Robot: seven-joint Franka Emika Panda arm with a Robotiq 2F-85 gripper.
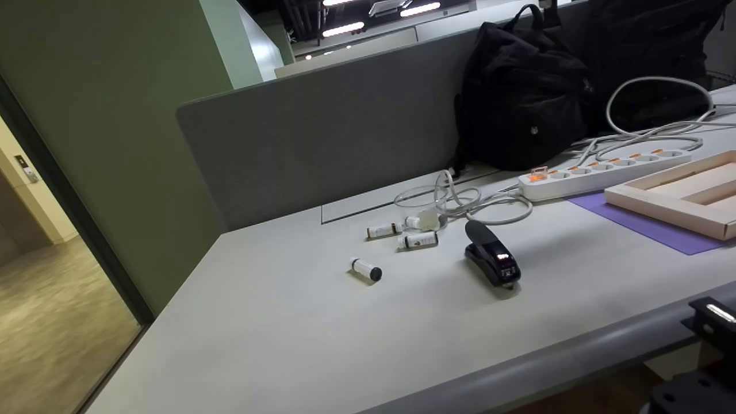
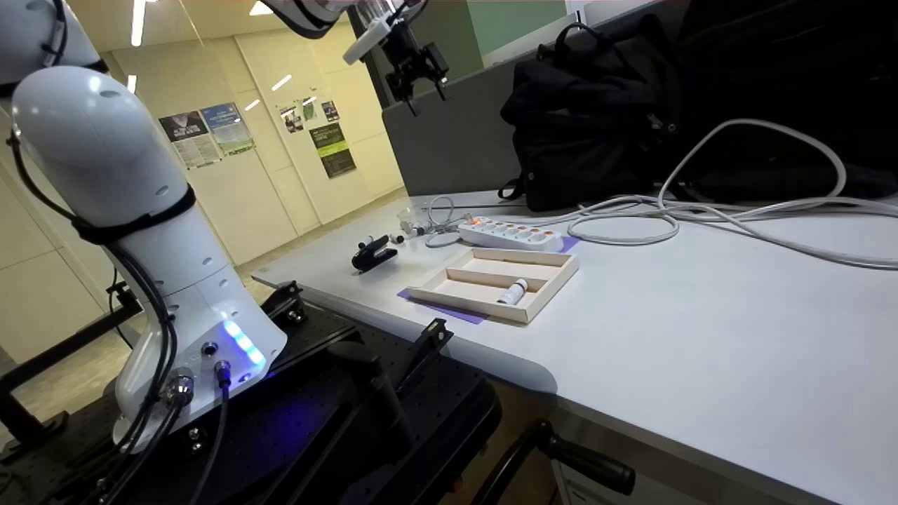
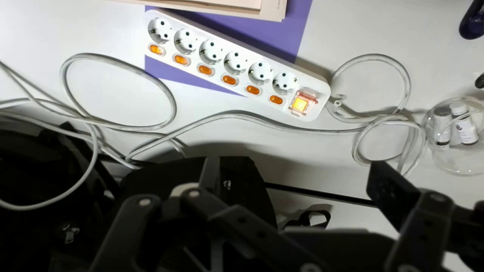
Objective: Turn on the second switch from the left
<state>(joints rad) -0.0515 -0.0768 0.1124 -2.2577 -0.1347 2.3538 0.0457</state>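
Observation:
A long white power strip (image 1: 604,177) lies on the table and shows in both exterior views (image 2: 512,237). It carries a row of alike small orange switches and a larger lit switch (image 3: 300,104) under a clear cover at one end. That end is at the left in both exterior views and at the right in the wrist view. Counting only the alike switches from that end, the second switch (image 3: 252,90) is orange and uncovered. My gripper (image 2: 428,104) is open and empty, high above the table. Its fingers (image 3: 298,181) are apart from the strip. It is out of view in an exterior view.
A wooden tray (image 2: 491,307) on a purple sheet (image 1: 638,221) stands beside the strip and holds a bottle (image 2: 513,292). Pale cables (image 3: 242,114), a black backpack (image 1: 526,98) and a grey partition (image 1: 333,132) are behind. A black device (image 1: 493,259) and small bottles (image 1: 418,240) lie nearby.

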